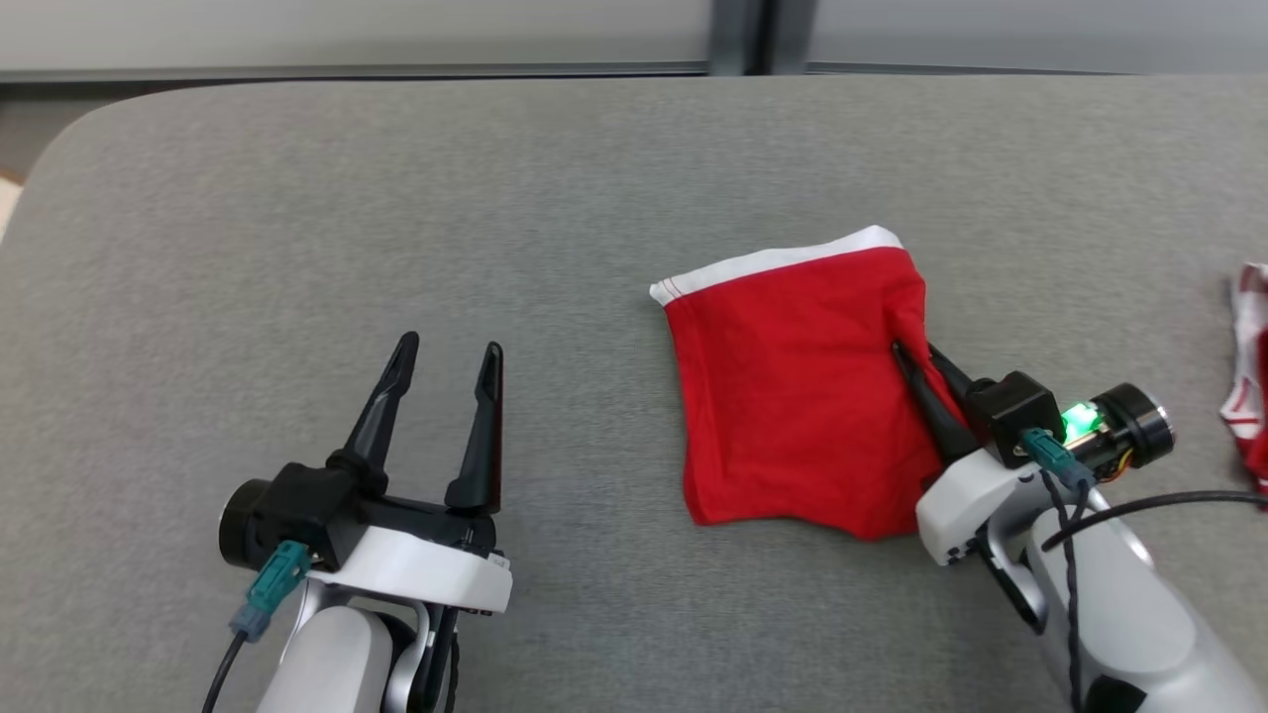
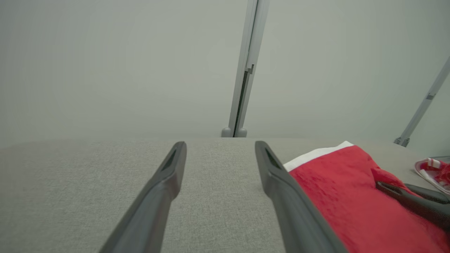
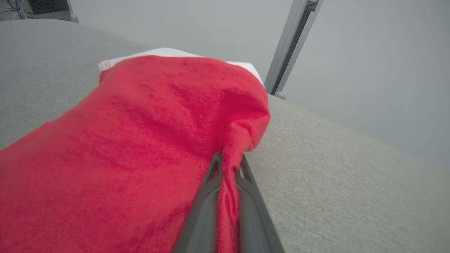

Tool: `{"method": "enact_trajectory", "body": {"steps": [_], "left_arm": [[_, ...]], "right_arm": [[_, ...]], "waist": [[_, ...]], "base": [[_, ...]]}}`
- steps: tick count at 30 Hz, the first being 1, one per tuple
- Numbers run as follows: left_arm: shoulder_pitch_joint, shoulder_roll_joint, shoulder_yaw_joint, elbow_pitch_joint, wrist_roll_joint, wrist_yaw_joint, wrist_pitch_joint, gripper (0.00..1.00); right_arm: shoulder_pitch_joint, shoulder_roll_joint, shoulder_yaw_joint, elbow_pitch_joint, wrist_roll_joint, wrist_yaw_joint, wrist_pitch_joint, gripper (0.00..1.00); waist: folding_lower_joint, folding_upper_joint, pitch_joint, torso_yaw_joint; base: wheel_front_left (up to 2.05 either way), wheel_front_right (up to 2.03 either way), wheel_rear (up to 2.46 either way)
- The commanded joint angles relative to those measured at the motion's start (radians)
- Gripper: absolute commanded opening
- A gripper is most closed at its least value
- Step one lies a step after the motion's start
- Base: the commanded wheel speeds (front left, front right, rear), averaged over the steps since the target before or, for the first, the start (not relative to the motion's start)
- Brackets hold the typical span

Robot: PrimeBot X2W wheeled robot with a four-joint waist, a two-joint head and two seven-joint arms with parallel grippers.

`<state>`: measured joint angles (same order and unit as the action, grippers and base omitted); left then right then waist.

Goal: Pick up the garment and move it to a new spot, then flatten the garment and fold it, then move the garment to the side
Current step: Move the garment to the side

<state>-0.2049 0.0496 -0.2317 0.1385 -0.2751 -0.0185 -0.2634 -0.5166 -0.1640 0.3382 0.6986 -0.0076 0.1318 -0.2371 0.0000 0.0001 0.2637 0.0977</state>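
The garment (image 1: 783, 396) is a red piece of cloth with a white band along its far edge, lying folded on the grey table at centre right. My right gripper (image 1: 913, 349) is shut on the garment's right edge, where the cloth bunches up in a small ridge. The right wrist view shows the red fabric (image 3: 140, 140) pinched between the two closed fingers (image 3: 211, 186). My left gripper (image 1: 448, 349) stands open over bare table to the garment's left, touching nothing. In the left wrist view the garment (image 2: 337, 189) lies to the right of my open left gripper (image 2: 219, 146).
A second red and white cloth (image 1: 1250, 376) lies at the table's right edge, also seen as a cloth (image 2: 432, 168) in the left wrist view. The grey table (image 1: 396, 198) ends at a rounded far-left corner, with a wall and an upright post (image 2: 244, 70) behind.
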Motion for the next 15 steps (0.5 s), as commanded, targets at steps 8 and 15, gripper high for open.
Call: {"method": "enact_trajectory", "body": {"steps": [8, 15], "left_arm": [[-0.022, 0.003, -0.001, -0.011, 0.039, -0.028, -0.001, 1.0], [-0.069, 0.004, -0.004, -0.009, 0.071, -0.059, -0.001, 1.0]], "right_arm": [[-0.05, -0.205, 0.156, -0.129, -0.066, -0.002, -0.02, 0.0], [-0.117, -0.414, 0.228, -0.238, -0.032, -0.002, -0.004, 0.0]], "waist": [[0.0, -0.0001, 0.017, -0.201], [0.0, -0.0001, 0.086, -0.31]], "base": [[0.0, 0.0, 0.0], [0.0, 0.0, 0.0]]}}
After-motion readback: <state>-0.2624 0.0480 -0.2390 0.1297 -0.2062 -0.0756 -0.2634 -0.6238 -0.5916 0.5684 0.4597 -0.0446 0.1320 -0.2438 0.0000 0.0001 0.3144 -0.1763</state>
